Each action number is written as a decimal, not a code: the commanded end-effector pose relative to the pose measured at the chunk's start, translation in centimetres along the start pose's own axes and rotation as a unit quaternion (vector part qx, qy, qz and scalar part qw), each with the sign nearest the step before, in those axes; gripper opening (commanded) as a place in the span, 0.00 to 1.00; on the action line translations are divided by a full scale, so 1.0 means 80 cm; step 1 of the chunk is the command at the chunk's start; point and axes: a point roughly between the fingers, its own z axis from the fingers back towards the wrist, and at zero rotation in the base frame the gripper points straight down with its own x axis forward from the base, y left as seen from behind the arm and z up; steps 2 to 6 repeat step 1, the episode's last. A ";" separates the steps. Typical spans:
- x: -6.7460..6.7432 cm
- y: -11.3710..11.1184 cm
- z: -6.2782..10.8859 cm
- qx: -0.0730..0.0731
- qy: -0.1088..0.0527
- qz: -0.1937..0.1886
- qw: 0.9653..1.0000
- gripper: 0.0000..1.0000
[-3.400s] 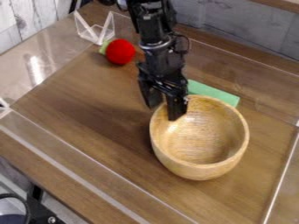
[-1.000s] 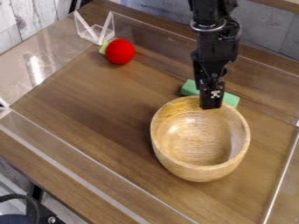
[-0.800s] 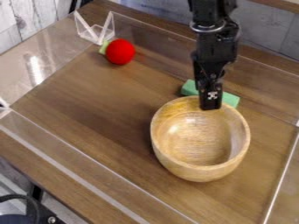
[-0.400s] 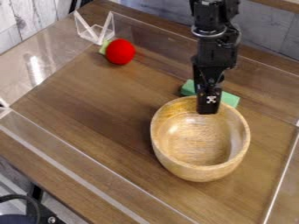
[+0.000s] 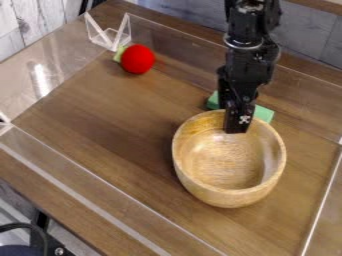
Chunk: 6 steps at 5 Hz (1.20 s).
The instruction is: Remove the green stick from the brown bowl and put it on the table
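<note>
Green stick (image 5: pixel 217 101) lies flat on the bench (image 5: pixel 94 120), touching the brown bowl's (image 5: pixel 229 160) far rim. Pincer (image 5: pixel 238 122) hangs over that rim; cannot tell whether together or apart. Red ball (image 5: pixel 138 59) far left.

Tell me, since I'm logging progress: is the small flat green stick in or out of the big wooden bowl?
Out. The green stick lies on the dark wood table behind the light-brown wooden bowl, partly hidden by the tool.

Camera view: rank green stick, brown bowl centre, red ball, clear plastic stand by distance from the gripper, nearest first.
From the gripper, at the bowl's far rim:
1. Green stick: on the table right behind the gripper, partly hidden by it.
2. Brown bowl centre: just in front, toward the camera.
3. Red ball: far left on the table.
4. Clear plastic stand: beyond the ball, back-left corner.
</note>
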 end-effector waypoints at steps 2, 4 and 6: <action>0.014 0.016 0.029 0.022 -0.017 -0.015 0.999 0.00; 0.014 0.016 0.029 0.022 -0.017 -0.015 0.999 0.00; 0.014 0.016 0.029 0.022 -0.017 -0.015 0.999 0.00</action>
